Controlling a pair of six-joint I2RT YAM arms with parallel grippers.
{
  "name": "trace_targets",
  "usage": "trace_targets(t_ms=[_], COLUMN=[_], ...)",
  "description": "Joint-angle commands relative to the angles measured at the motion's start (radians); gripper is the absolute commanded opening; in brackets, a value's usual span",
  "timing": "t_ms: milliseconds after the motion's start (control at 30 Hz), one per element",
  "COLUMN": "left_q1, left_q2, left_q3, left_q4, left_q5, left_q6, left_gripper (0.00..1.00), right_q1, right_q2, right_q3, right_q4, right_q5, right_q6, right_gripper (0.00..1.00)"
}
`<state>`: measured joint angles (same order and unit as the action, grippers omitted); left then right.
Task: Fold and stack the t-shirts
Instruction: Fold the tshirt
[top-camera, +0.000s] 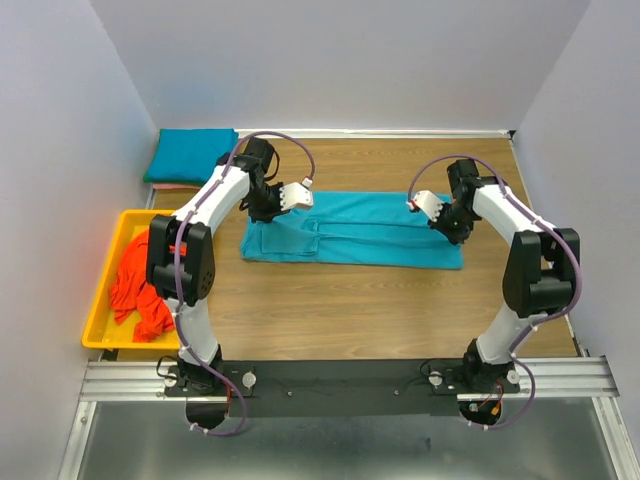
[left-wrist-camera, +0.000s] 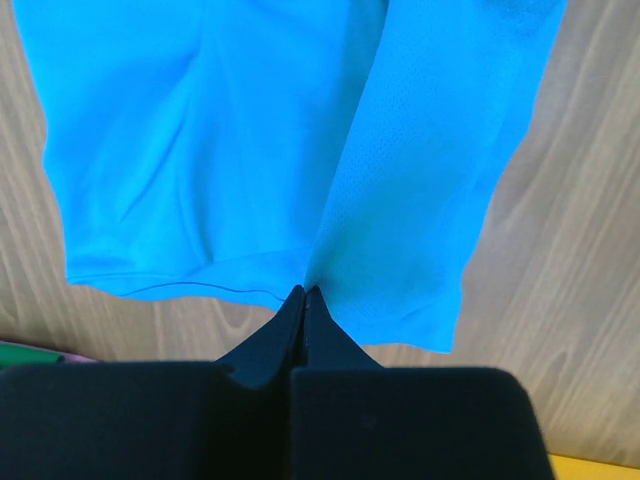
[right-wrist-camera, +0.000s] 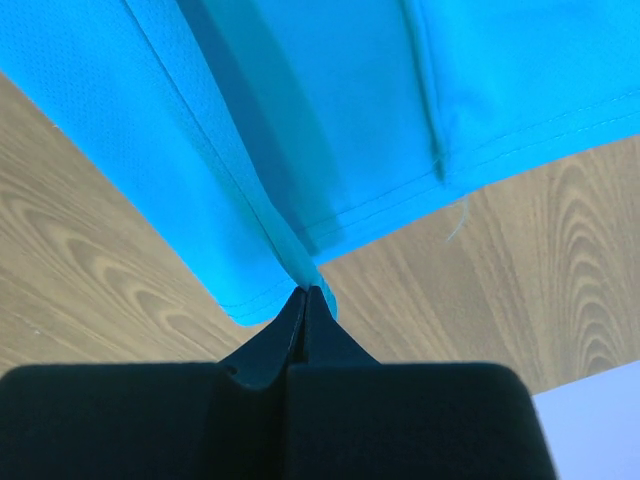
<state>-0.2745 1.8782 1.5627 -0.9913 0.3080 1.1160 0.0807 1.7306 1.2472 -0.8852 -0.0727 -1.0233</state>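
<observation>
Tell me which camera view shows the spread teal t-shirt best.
The top external view: the whole teal t-shirt lies there, folded to a long strip. The left wrist view shows only one end, pinched in the left gripper; the right wrist view shows only the other end's hem.

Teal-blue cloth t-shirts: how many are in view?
2. The spread t-shirt lies across the wooden table, pinched by the left gripper and right gripper; the folded t-shirt sits at the far-left corner. More may hide beneath it.
</observation>
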Motion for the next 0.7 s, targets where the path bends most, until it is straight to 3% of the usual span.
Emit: trace_targets(t_ms=[0,667], left_q1=[0.018,0.041], left_q2=[0.048,0.153], left_q3=[0.054,0.135], left_q4=[-0.026,0.005], left_q5=[-0.026,-0.021], left_q6=[0.031,0.011], left_gripper=[0.00,0.00], right_q1=[-0.010,-0.010], right_q2=[0.040,0.184], right_q3=[0.055,0.167], right_q4=[0.011,0.031], right_q5=[-0.010,-0.006], right_q6=[-0.017,-0.024], right_gripper=[0.00,0.01])
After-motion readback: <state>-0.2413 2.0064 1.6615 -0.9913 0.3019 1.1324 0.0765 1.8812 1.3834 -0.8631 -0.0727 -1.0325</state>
